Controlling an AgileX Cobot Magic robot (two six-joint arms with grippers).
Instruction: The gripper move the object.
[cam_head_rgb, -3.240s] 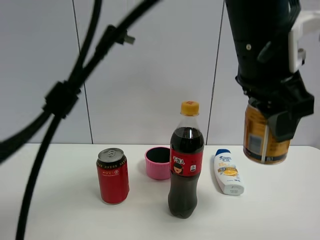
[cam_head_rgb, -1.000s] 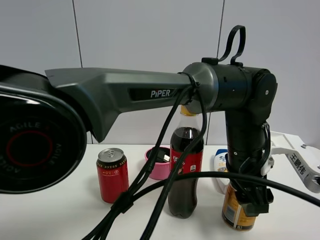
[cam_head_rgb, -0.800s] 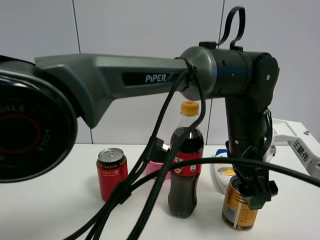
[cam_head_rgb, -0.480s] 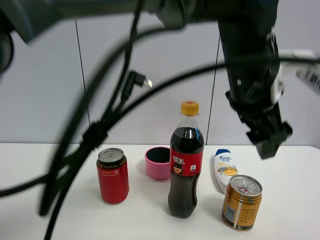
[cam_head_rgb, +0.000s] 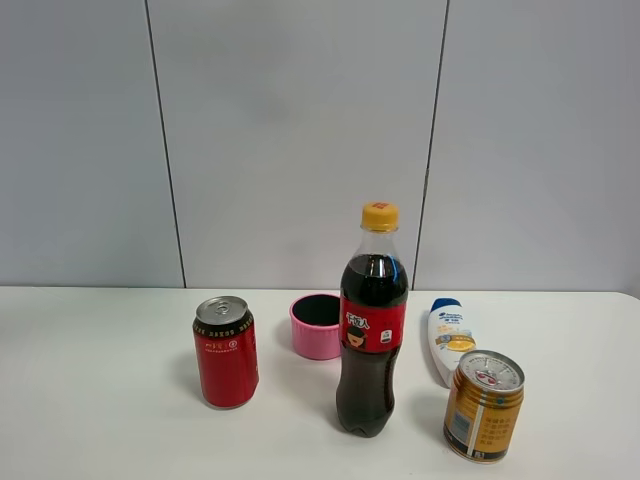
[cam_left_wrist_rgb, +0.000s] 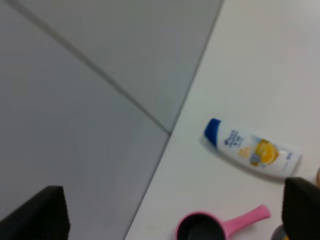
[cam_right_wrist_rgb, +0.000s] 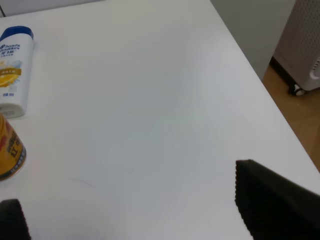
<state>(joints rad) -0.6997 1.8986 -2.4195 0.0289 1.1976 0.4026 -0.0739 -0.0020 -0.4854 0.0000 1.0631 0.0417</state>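
The gold can (cam_head_rgb: 483, 405) looked like shiny metal with a brushed silver lid, same deal for the red can (cam_head_rgb: 226, 352). Cola bottle (cam_head_rgb: 372, 335) was clear glossy plastic, shampoo bottle (cam_head_rgb: 452, 340) smooth white plastic, pink cup (cam_head_rgb: 316, 326) matt. Table (cam_head_rgb: 100, 400) was plain matt white.

We are seeing the golden-orange can (cam_head_rgb: 484, 405) standing upright on the white table, silver pull-tab top facing up and a pale label panel on its side. It is sitting free, nothing gripping it. In the right wrist view, what is probably its edge (cam_right_wrist_rgb: 9, 146) is peeking in.
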